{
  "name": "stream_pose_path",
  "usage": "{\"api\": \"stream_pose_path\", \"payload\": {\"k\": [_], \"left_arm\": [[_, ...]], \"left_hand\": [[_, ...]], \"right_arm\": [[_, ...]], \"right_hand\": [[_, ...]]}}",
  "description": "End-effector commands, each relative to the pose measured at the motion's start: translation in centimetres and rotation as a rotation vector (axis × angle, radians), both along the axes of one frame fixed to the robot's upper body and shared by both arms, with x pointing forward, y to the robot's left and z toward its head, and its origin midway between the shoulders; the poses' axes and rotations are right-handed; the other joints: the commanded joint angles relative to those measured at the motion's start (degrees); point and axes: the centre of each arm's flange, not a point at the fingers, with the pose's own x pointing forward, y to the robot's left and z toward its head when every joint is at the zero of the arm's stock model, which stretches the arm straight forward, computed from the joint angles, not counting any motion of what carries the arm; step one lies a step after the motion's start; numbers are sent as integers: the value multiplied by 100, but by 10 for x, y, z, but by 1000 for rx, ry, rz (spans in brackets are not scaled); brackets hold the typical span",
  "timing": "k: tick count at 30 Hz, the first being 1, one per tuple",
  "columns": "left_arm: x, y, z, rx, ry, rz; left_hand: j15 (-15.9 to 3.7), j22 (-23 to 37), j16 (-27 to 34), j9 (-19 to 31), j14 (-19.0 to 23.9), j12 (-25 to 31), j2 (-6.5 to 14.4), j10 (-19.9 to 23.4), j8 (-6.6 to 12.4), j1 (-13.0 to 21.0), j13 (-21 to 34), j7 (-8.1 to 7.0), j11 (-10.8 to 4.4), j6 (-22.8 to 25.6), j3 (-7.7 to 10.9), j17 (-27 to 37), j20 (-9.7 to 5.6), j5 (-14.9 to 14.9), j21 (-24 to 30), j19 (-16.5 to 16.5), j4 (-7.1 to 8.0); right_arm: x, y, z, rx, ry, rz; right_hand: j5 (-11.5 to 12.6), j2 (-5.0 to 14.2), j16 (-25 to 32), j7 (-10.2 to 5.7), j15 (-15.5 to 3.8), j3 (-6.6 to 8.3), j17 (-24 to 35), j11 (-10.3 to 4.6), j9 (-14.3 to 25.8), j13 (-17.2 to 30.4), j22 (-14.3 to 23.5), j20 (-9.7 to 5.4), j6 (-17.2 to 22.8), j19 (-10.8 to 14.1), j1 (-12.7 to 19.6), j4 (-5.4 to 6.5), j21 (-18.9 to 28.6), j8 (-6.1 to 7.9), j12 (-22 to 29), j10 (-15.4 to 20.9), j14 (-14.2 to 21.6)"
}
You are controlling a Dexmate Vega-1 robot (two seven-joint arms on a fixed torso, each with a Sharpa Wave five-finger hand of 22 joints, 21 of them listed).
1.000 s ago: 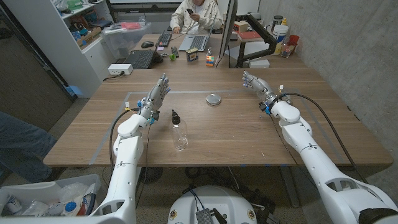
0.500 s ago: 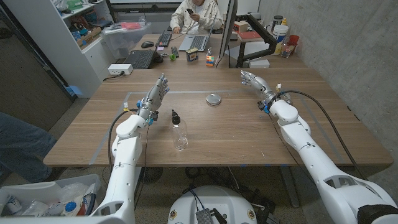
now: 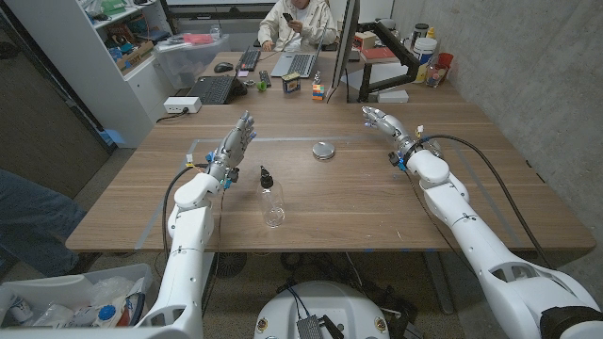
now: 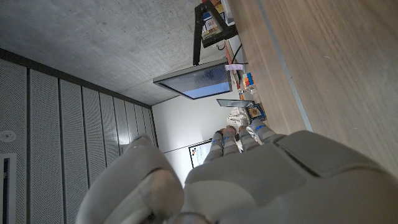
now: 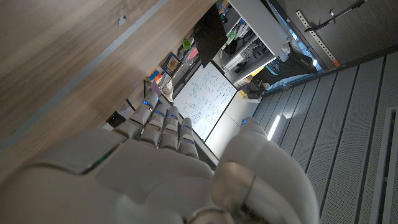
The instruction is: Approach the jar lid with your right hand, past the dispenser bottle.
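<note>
sweep the right hand, fingers spread and empty, toward the jar lid, staying above the surface.

From my head camera, the jar lid lies on the wooden table just above the frame's centre. The dispenser bottle stands upright lower left of it, near centre. My left hand sits left of the lid, above the bottle; my right hand sits to the lid's upper right, well apart from it. A person sits behind the table at top centre.
</note>
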Motion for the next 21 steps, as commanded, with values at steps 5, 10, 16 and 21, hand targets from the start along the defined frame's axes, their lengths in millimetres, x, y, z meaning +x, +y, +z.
{"api": "stream_pose_path", "payload": {"k": [5,10,16,21], "left_arm": [[-2,-2,2,13,-8,-5],[-2,-2,4,11,-11,-6],[-1,-1,3,9,-10,-4],[0,-1,1,11,-3,-2]], "left_hand": [[4,9,31,18,-54,36,59,-51,25,5,14,-17,-22,-22,-24,10,-143,47,-30,-340,-12],[8,9,31,18,-54,37,62,-50,26,6,14,-20,-26,-18,-29,10,-141,46,-39,-338,-14],[7,10,32,18,-52,39,65,-48,27,6,14,-20,-20,-15,-35,10,-139,46,-50,-334,-15],[10,10,31,18,-54,37,68,-52,28,7,14,-19,-20,-11,-39,10,-137,45,-61,-342,-16]], "right_arm": [[-1,7,10,-105,27,-74],[-1,10,12,-119,26,-87],[-1,14,15,-149,28,-98],[2,18,16,-153,2,-84]], "right_hand": [[62,-36,-21,-75,-64,10,19,-51,-2,22,9,-62,-1,57,45,-30,-43,14,5,1,16],[74,-39,-23,-92,-68,6,22,-42,-5,22,9,-68,0,53,44,-35,-63,20,6,7,11],[91,-45,-23,-117,-78,0,25,-57,-9,22,11,-71,6,58,41,-40,-86,29,4,7,11],[106,-46,-18,-126,-108,-6,28,-67,-12,23,11,-74,-8,65,32,-40,-106,29,7,16,24]]}}
